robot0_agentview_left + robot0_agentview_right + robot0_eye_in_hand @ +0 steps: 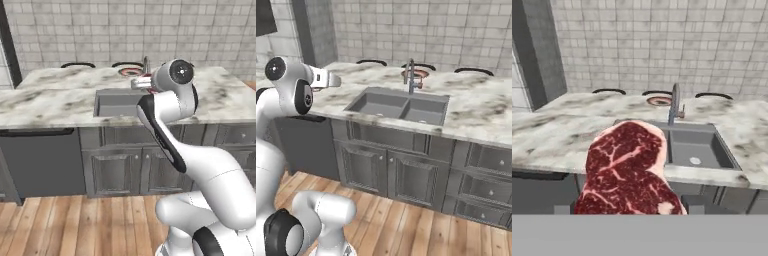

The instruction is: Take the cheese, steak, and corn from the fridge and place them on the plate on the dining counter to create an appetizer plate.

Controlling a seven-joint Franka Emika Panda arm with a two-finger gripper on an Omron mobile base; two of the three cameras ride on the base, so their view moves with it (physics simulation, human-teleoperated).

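- Right in front of the gripper (336, 79), filling the lower middle of the hand view, we've got the steak (628, 172), a dark red slab with pale marbling that stands up between the fingers. So we'd say the jaws are pinching it, fairly wide apart.
- Beyond the steak lies the dining counter (552, 135), with its grey sink (697, 150) ahead and a bit to the right, and the tap (673, 104) rising behind that.
- The plate (659, 100) sits at the far edge of the counter, past the sink, close beside the tap. We see nearly all of its reddish rim at a low slant, and can't tell what's on it.
- From the right base view the hand hangs over the near left part of the counter, well short of the plate.
- Our read: this is the carry step for the steak.
- Next move calls for driving right and around the right end of the counter, getting over the plate and only then letting go.
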